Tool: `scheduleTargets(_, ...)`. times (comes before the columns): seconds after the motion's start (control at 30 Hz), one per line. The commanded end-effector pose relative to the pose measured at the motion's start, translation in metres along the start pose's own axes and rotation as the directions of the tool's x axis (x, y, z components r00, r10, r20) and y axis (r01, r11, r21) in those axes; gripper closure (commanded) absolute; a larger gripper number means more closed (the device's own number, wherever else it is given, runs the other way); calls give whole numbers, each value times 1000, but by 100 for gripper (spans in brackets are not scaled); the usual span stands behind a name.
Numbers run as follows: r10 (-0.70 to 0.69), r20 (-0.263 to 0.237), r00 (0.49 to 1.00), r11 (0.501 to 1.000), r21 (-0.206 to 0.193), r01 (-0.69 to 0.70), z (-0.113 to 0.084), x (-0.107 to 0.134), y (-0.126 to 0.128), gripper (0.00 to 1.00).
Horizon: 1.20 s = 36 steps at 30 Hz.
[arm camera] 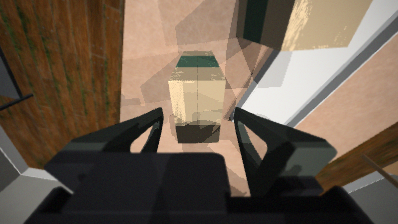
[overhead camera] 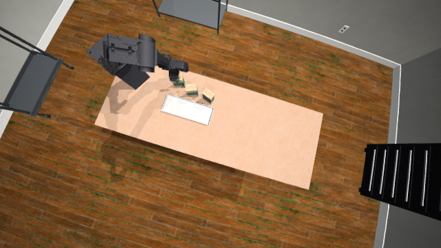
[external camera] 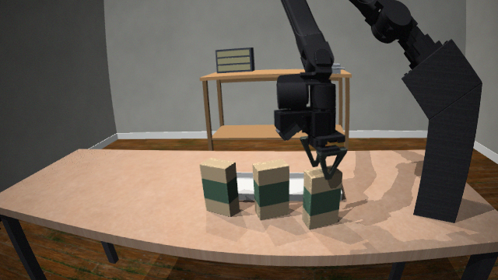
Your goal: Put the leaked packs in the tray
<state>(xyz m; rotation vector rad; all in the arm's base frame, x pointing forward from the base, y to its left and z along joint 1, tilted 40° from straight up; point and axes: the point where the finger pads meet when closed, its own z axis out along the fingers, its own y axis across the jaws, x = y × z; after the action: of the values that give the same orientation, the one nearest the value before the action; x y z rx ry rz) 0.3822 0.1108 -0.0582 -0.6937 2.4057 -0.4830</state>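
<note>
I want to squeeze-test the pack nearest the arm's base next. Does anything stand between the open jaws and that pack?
Nothing visible does. The gripper hangs open right over the top of the nearest pack, jaws either side of it in the wrist view. The middle pack stands apart to one side, and the tray lies behind the row.
</note>
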Motion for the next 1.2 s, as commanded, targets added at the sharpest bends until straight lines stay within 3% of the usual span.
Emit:
scheduleTargets(0.0,-12,-8,1000,1000,4,12,13,3,-2,22)
scheduleTargets(0.47,-12,-9,1000,1000,4,13,35,5,-2,22)
scheduleTargets(1.17,-21,-14,1000,1000,0,21,36,7,1,22)
